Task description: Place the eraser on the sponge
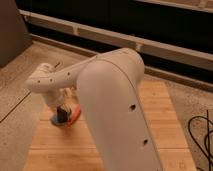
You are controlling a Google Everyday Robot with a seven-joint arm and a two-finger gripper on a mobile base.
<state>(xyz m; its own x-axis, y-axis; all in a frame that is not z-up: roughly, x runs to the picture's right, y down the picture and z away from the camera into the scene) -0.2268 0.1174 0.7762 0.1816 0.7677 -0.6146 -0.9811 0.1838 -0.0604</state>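
Camera view: pincer [62,105] above eraser [63,115], long axis upright, on sponge [57,123].

A single camera looks steeply down from high up behind the robot's own white arm [117,105], whose bulky link fills the near foreground. It faces forward across the wooden table [160,117] toward a dark wall [125,20] beyond. The gripper [63,111] sits farther off, left of centre, low over the table's left part
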